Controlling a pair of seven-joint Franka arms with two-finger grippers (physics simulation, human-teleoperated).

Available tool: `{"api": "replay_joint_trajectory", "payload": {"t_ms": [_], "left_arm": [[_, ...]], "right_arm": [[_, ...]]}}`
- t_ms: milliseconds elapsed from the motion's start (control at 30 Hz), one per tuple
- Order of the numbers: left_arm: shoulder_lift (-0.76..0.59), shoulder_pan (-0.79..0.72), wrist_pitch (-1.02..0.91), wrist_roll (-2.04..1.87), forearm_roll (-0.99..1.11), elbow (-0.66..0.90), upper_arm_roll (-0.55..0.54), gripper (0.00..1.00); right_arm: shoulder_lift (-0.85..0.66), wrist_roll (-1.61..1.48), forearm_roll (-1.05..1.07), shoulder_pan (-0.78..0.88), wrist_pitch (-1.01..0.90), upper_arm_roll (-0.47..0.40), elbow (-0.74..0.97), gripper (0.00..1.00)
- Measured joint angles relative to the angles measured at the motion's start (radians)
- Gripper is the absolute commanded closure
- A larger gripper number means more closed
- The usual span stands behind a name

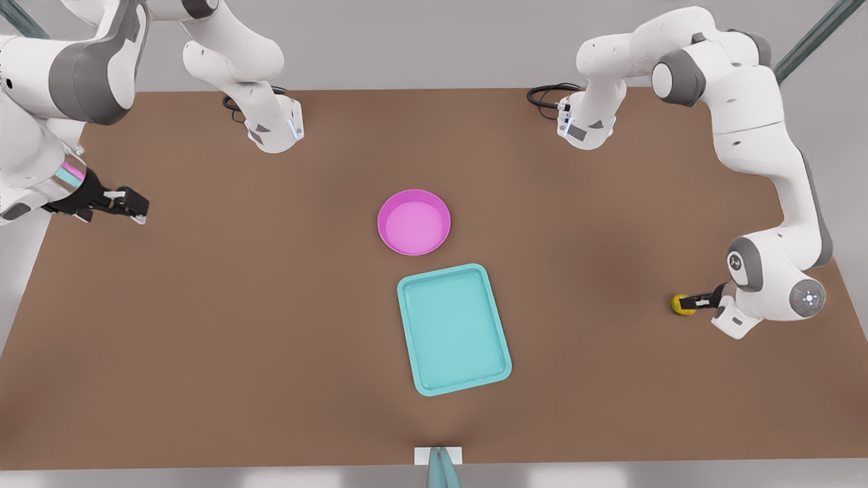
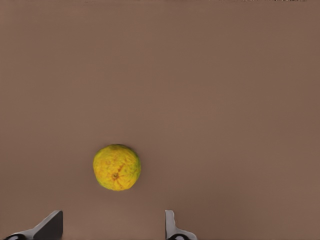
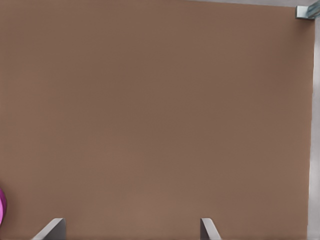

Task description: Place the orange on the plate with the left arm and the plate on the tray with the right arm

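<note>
**Inspector:** Begin at the front view's left. What stands there?

**Assistant:** The right gripper (image 1: 129,203), on the arm at the front view's left edge, well apart from the plate (image 1: 413,222). It hangs over the brown table (image 1: 237,325) with nothing between its fingers. In the right wrist view its two fingertips (image 3: 52,227) stand spread wide over bare table, and a sliver of the plate (image 3: 2,210) shows at the frame's edge.

**Inspector:** The plate itself?

**Assistant:** Pink, round, resting flat on the table near the middle. Nothing lies in it. It is not touched by either gripper.

**Inspector:** And the tray?

**Assistant:** The teal tray (image 1: 453,329) lies just beside the plate, on the side toward the camera, slightly askew. A narrow strip of table separates the two. The tray holds nothing.

**Inspector:** Now the front view's right.

**Assistant:** The orange (image 1: 681,304) sits on the table, well apart from the plate and well off to the tray's side. The left gripper (image 1: 695,301) is right at it, low over the table. In the left wrist view the orange (image 2: 117,167) lies just ahead of the fingertips (image 2: 172,225), which are spread apart and wider than the fruit; no pad is seen touching it. Whether the fingers flank it in the front view, I cannot tell.
</note>
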Motion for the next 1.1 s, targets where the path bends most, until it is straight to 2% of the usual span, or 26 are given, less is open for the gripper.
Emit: {"api": "replay_joint_trajectory", "payload": {"t_ms": [367, 833, 867, 900, 1100], "left_arm": [[0.091, 0.012, 0.164, 0.148, -0.002, -0.036, 0.002, 0.00], [0.138, 0.027, 0.196, 0.243, -0.001, -0.070, 0.002, 0.00], [0.138, 0.027, 0.198, 0.247, 0.000, -0.070, 0.002, 0.25], [0.139, 0.027, 0.200, 0.250, 0.001, -0.070, 0.002, 0.31], [0.146, 0.027, 0.213, 0.266, 0.005, -0.069, 0.002, 0.29]], "right_arm": [[0.011, -0.001, 0.005, 0.000, 0.014, 0.000, -0.015, 0.00], [0.018, -0.002, 0.010, -0.007, 0.017, 0.000, -0.028, 0.00], [0.018, -0.002, 0.011, -0.008, 0.017, 0.000, -0.028, 0.00], [0.018, -0.002, 0.011, -0.009, 0.017, 0.000, -0.028, 0.00], [0.018, -0.003, 0.016, -0.012, 0.018, 0.000, -0.036, 0.00]]}}
